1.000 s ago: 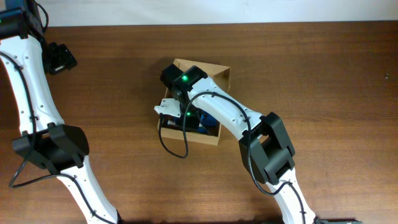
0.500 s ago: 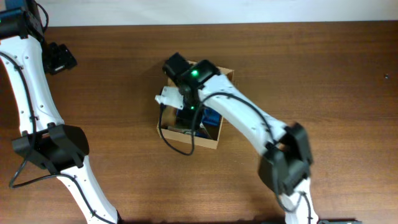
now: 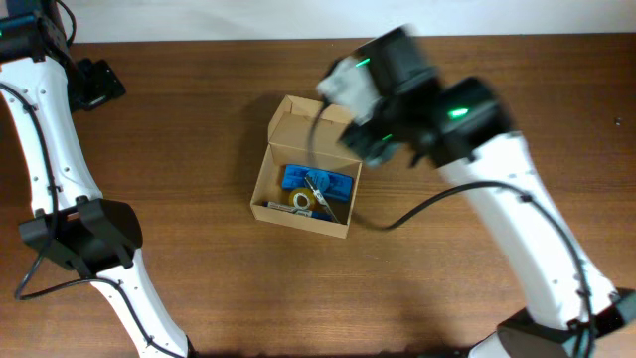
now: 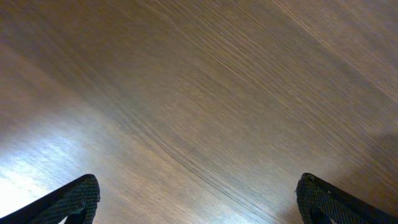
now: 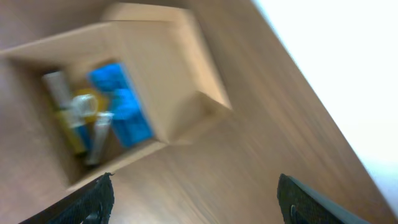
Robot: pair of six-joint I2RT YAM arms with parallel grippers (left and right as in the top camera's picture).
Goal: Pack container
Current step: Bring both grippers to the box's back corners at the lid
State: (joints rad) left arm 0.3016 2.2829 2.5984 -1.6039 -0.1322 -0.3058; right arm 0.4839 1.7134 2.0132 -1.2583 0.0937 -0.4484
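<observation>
The brown cardboard container (image 3: 275,171) stands open in the middle of the table with its flap lid (image 3: 303,124) raised at the far side. Inside lie a small flat blue box (image 3: 318,180), a tape roll (image 3: 301,199) and a few small items. It also shows blurred in the right wrist view (image 5: 155,74). My right gripper (image 5: 196,199) is open and empty, up and to the right of the container; in the overhead view the arm (image 3: 397,94) is blurred. My left gripper (image 4: 199,202) is open and empty over bare wood at the far left.
The wooden table (image 3: 497,278) runs to a white wall along the far edge. The left arm's links (image 3: 79,239) stand at the left side.
My right arm has pulled out of the container and swung up and to the right, uncovering its contents. The left arm has not moved.
</observation>
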